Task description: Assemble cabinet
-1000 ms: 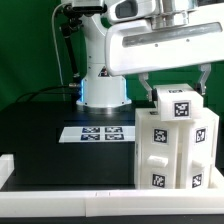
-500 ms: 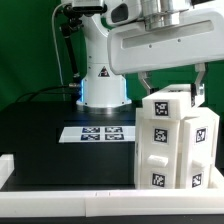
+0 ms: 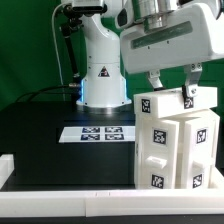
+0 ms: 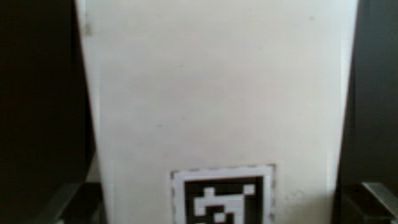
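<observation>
The claw point(image 3: 172, 86) straddles the top white plastic tagged panel point(image 3: 170, 103), fingers wide either side; contact is unclear. That panel sits directly below, atop the boxy white cabinet body point(image 3: 175, 150) on the black table point(image 3: 40, 140).

No readable words, brand names or numbers are shown. Only square black-and-white fiducial tags are seen: several on the large white boxy plastic cabinet point(image 3: 175, 140), near the desk's front edge at the exterior view's right, and two short rows on the thin flat white marker board point(image 3: 98, 132), toward the desk's rear edge.
</observation>
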Tool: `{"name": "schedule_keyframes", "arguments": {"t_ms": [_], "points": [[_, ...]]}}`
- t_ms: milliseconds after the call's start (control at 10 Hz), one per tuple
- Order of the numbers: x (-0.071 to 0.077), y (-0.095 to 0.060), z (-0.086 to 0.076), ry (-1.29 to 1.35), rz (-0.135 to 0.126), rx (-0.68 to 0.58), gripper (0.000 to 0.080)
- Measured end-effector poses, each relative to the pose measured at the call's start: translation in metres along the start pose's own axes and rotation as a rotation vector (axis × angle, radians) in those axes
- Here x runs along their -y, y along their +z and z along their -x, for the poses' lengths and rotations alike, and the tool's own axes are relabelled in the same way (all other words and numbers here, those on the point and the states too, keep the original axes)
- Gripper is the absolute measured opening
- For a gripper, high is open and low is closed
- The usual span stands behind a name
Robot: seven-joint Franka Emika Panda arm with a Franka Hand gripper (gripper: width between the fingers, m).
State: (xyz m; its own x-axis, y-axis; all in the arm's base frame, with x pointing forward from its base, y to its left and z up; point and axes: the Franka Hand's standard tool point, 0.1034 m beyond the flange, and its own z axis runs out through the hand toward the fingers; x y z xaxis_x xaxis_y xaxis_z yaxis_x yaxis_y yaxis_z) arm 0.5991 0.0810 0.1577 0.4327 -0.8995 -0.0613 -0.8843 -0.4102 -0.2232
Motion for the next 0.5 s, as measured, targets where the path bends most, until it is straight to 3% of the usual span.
{"name": "schedule_keyframes", "arguments": {"t_ms": [500], "points": [[-0.0024, 0.0022, 0.0006, 0.480, -0.011, 0.049, 0.0560]]}}
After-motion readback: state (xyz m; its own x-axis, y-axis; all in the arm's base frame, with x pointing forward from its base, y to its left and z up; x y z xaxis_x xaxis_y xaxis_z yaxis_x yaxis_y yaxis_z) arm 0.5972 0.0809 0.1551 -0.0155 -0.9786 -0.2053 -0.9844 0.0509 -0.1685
